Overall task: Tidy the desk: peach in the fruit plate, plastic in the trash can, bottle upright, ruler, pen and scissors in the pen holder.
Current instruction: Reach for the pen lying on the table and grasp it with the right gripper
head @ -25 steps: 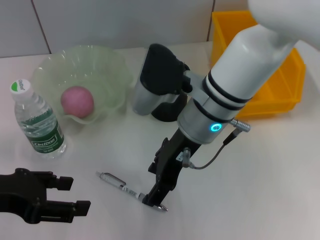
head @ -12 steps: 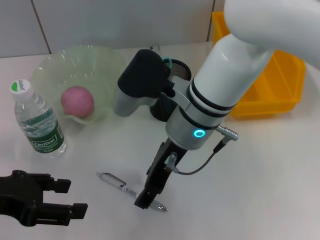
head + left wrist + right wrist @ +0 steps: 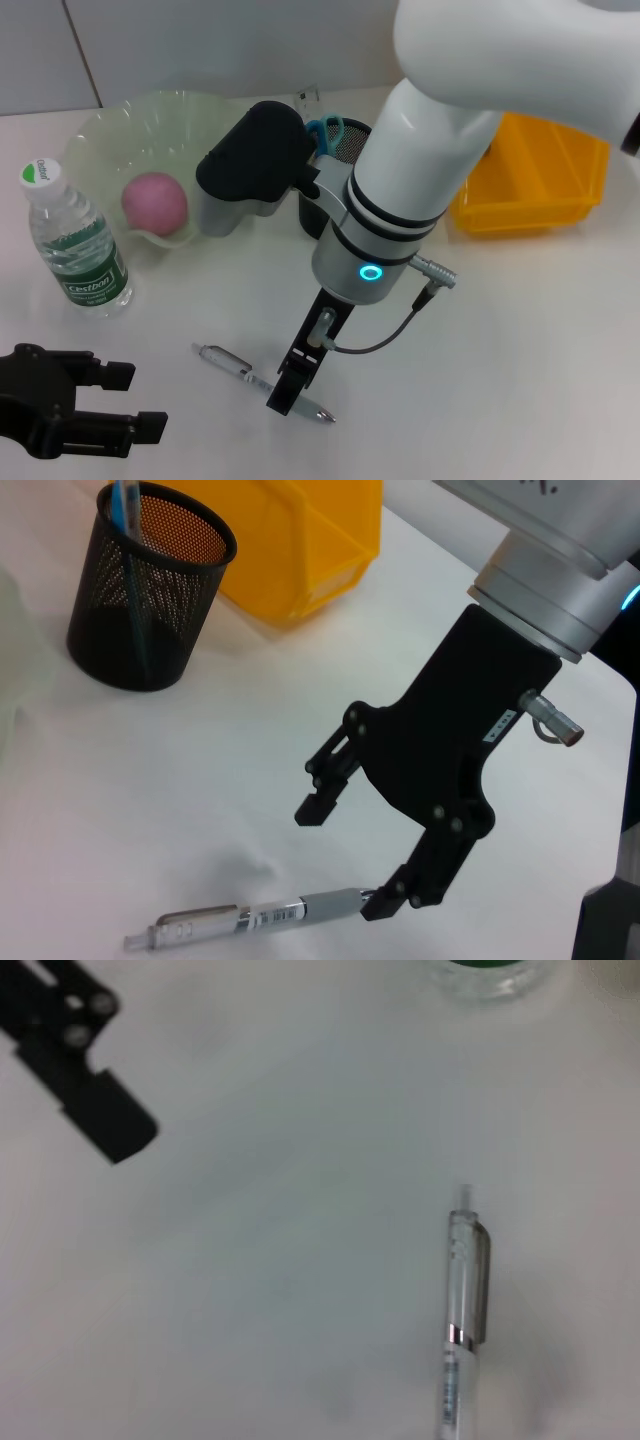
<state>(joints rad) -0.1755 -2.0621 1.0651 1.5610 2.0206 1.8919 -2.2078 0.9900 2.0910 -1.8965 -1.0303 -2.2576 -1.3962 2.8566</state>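
A silver pen (image 3: 262, 383) (image 3: 250, 920) (image 3: 465, 1310) lies flat on the white desk near the front. My right gripper (image 3: 288, 392) (image 3: 352, 858) hangs open right over its tip end, with one finger beside the barrel. My left gripper (image 3: 138, 402) rests open at the front left, apart from the pen. The bottle (image 3: 75, 245) stands upright at the left. A pink peach (image 3: 155, 203) sits in the pale green fruit plate (image 3: 215, 125). Blue scissors (image 3: 325, 130) stick out of the black mesh pen holder (image 3: 345, 150) (image 3: 150, 590). Plastic is out of view, and the ruler pokes up at the back of the pen holder.
A yellow bin (image 3: 530, 185) (image 3: 300, 530) stands at the back right, beyond the pen holder. My right forearm reaches across the middle of the desk and hides part of the holder. The bottle's base (image 3: 485, 975) shows at the edge of the right wrist view.
My right arm has swung left and its gripper has come down closer over the pen. My left gripper has drawn back slightly toward the front left corner.
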